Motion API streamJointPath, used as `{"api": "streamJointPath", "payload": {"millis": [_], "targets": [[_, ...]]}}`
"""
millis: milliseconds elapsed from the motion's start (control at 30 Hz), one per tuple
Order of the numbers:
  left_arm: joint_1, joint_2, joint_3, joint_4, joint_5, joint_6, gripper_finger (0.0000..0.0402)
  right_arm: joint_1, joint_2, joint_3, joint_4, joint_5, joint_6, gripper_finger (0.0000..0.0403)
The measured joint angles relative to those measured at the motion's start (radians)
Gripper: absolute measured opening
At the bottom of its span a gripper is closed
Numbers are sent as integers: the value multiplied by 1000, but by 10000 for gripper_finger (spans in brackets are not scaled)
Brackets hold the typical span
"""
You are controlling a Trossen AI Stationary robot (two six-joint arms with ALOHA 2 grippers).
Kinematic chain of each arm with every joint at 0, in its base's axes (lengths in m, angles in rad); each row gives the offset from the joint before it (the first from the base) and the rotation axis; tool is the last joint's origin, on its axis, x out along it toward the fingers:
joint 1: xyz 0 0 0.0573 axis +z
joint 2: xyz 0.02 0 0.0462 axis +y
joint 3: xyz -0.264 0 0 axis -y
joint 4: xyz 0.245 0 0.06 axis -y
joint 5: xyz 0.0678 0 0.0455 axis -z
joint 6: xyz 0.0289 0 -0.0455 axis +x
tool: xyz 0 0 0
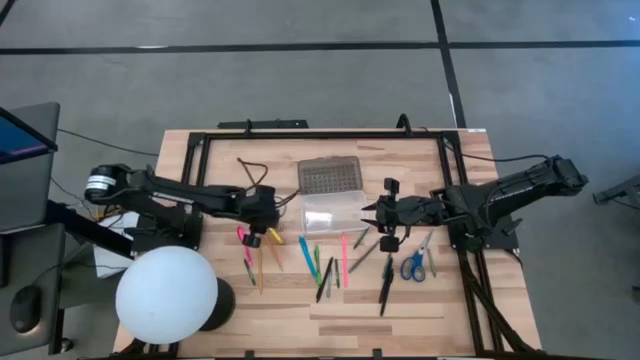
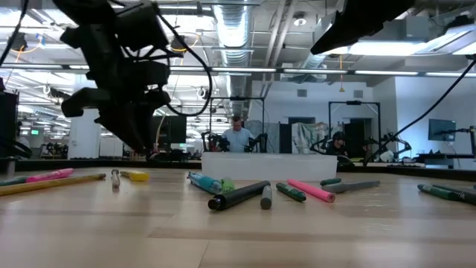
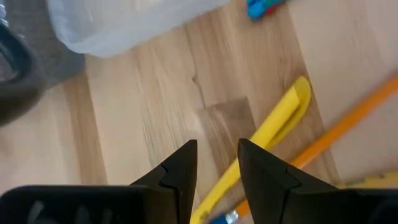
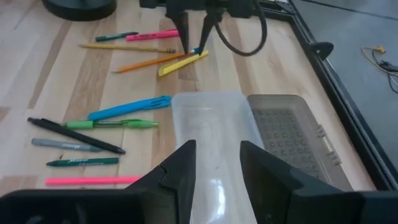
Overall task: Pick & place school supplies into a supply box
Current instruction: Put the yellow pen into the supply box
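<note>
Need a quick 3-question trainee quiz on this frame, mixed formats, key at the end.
1. True or false: the supply box already holds a pen.
2. Multiple choice: the left hand hovers over which item? A) blue-handled scissors B) yellow marker C) green pen
3. Fill in: the box lid is ____, lying flat on the table beside the tray.

Key:
1. False. The clear tray shows nothing inside it.
2. B. The open fingers straddle the yellow marker, with an orange pencil alongside. The scissors lie near the right hand, which is open by the box.
3. Open.
</note>
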Motion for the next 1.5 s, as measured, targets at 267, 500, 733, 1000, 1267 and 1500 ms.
{"api": "streamJointPath", "payload": {"millis": [267,500,733,1000,1267,1500], "targets": [[0,89,81,-99,2,105,112,56,0,0,-58,1,37,118],[4,93,79,-106,66,108,112,105,0,0,-59,3,37,118],[11,93,79,-106,91,96,112,111,0,0,-59,3,46,118],[11,93,27,-99,98,95,112,112,0,0,-58,3,57,118],[15,93,-5,-32,79,110,112,111,0,0,-43,3,57,118],[47,93,-9,-27,89,118,112,111,0,0,-34,3,57,118]]}}
